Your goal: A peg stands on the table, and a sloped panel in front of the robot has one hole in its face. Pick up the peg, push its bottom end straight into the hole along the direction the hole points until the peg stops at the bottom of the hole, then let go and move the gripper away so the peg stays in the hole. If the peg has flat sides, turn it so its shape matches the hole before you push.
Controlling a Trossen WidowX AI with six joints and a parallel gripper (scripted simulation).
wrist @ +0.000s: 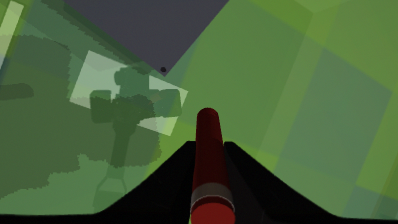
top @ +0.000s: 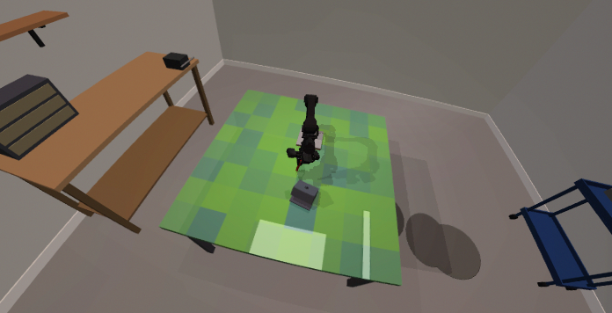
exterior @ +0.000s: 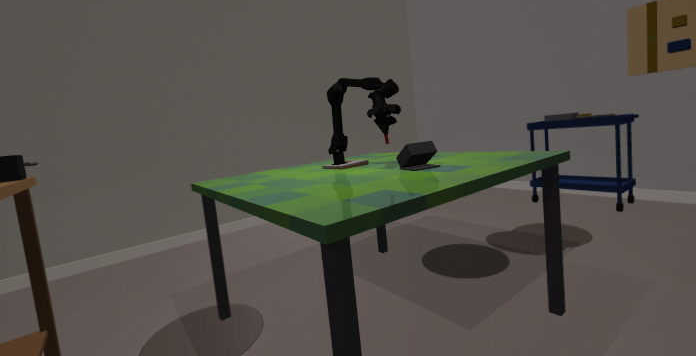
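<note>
My gripper [exterior: 385, 134] [wrist: 209, 149] is shut on the red peg [top: 298, 166] [exterior: 386, 139] [wrist: 209, 130]. The peg looks round, has a pale band near its upper end, and its free end points down and away from the fingers, slightly tilted. Gripper and peg are in the air above the table, on the robot's side of the panel and higher than it. The dark grey sloped panel block [top: 303, 191] [exterior: 418, 154] [wrist: 155, 25] stands on the table in front of the arm. Its small dark hole [top: 307, 187] [wrist: 163, 69] shows in its face, ahead and left of the peg in the wrist view.
The green checkered table [top: 229, 171] [exterior: 280, 204] carries the arm's pale base plate [top: 319, 141] [exterior: 350, 165] behind the gripper. A wooden bench [top: 119, 96] and a blue cart [top: 554, 241] [exterior: 582, 121] stand off the table. The arm's shadow falls beside the panel.
</note>
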